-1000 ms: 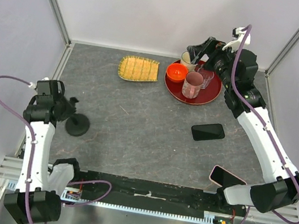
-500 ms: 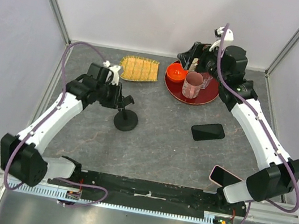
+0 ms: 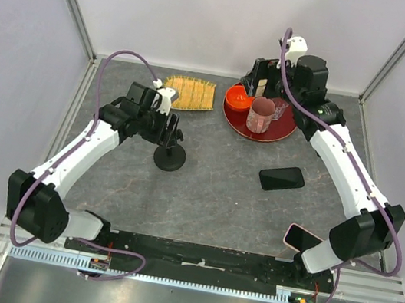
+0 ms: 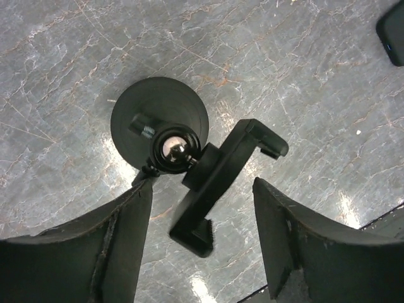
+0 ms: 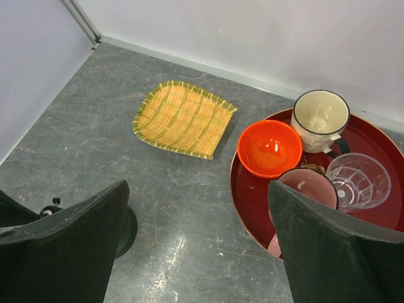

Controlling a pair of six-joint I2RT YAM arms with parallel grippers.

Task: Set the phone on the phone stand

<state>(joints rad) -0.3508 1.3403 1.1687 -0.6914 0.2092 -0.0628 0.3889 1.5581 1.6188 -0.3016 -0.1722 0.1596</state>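
Note:
The phone stand [image 3: 169, 158] stands left of the table's middle, a black disc base with a stem and holder plate. In the left wrist view its base [image 4: 159, 121] lies below and its holder plate [image 4: 222, 180] reaches down between my fingers without touching them. My left gripper [image 3: 171, 137] [image 4: 202, 237] hovers open right over it. A black phone [image 3: 282, 178] [image 4: 394, 30] lies flat to the right. My right gripper [image 3: 261, 73] [image 5: 199, 252] hangs open and empty high over the back of the table, beside the red tray [image 3: 282, 128].
On the red tray [image 5: 247, 196] sit an orange bowl [image 5: 270, 148], a white mug [image 5: 320, 116], a pink mug [image 5: 303, 187] and a clear glass [image 5: 353, 179]. A woven bamboo mat [image 3: 188, 92] [image 5: 183, 118] lies at the back. A pink-edged phone [image 3: 306, 237] lies by the right arm's base.
My left arm carried the stand from the left edge toward the middle, set it down, and its jaws have opened off it. My right gripper drifted left at the back.

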